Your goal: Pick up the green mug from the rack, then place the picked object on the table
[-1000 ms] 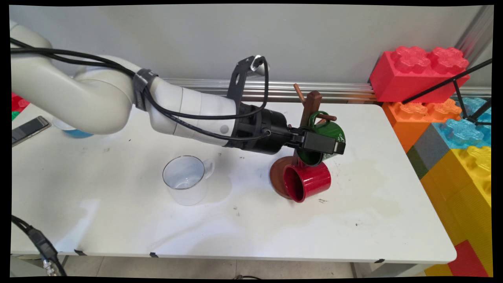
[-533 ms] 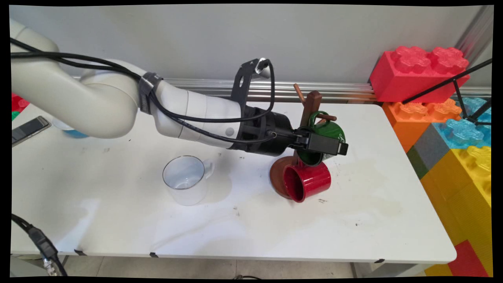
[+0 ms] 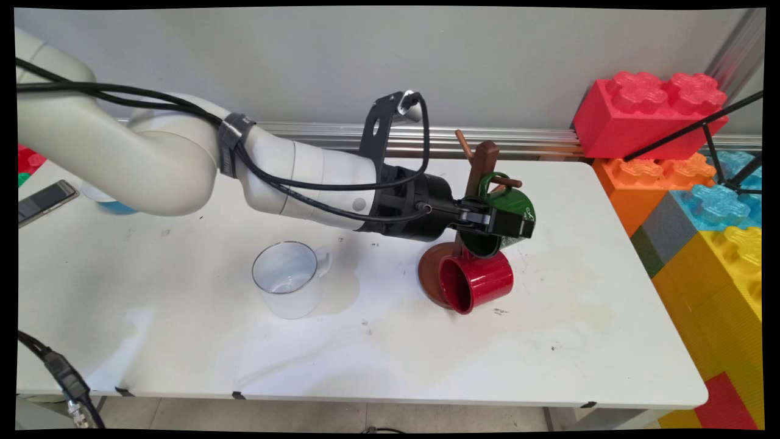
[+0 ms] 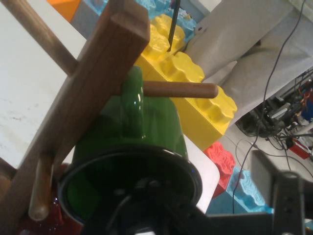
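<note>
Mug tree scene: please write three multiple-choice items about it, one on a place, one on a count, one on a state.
1. Where is the red mug?
A. low on the mug tree, beneath the green mug
B. beside the clear cup
C. on the big blocks

2. How many mugs hang on the tree?
A. one
B. two
C. four

3. How does the clear cup stand?
A. upside down
B. on its side
C. upright, apart from the tree

Answers: 1 A, it sits by the tree's base under the green one. 2 B, only green and red hang there. 3 C, its open mouth faces up, left of the tree.
</note>
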Tool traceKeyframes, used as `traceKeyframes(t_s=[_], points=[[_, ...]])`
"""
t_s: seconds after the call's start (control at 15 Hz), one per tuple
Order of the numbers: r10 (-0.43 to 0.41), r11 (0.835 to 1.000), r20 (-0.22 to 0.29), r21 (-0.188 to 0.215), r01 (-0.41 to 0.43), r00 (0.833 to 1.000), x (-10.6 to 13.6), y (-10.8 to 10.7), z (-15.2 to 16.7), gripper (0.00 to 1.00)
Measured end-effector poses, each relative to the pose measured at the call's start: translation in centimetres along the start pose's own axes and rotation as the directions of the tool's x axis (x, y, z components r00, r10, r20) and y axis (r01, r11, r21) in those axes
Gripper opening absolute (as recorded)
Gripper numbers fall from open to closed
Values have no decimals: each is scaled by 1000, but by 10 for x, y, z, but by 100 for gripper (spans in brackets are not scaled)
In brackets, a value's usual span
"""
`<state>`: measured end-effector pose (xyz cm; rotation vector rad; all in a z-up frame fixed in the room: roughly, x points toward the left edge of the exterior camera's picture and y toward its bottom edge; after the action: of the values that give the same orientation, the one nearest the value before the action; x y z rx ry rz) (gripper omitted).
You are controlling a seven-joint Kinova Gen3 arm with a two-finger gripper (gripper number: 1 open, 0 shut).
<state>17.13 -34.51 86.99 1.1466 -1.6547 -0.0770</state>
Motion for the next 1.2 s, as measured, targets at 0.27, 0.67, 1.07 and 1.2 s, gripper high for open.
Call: traceKeyframes(t_s=[0.27,0.67,1.07,1.2], points=[[-1,1000,2,9,1,1000,0,-1,0,0],[-5,1000,5,27,5,1000,-1,-7,-1,0],[-30,1000,16,2,30,999,-3,6,-12,0],[-44,999,28,-18,45,999,-5,17,-19,0]])
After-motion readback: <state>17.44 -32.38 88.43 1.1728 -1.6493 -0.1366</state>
